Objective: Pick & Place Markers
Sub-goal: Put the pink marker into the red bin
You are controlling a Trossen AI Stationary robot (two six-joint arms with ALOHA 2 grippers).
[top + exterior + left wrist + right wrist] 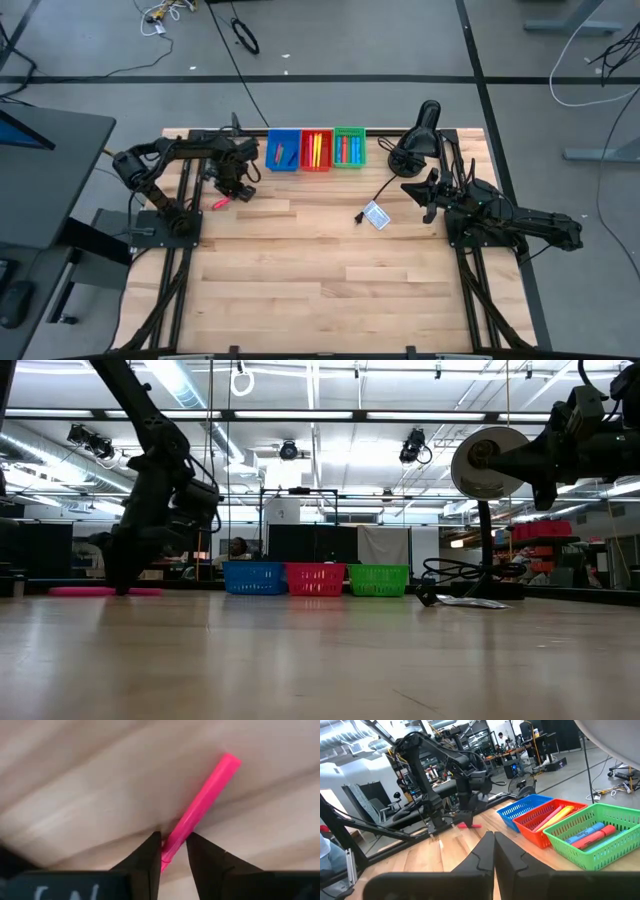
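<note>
Fingers of the left gripper (173,852) pinch the pink marker (200,807) near one end, ready for lifting toward the bins (315,150); right gripper (494,851) waits shut.

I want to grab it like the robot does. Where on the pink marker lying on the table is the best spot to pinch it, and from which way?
Probably from straight above, pinching across the thin sides of the pink marker. It lies flat on the table, so only its top and sides are free. The left gripper pinches near one end; nearer the middle might balance better.

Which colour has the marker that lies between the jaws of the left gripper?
The marker is bright pink. The left wrist view shows it best, on the wooden table.
</note>
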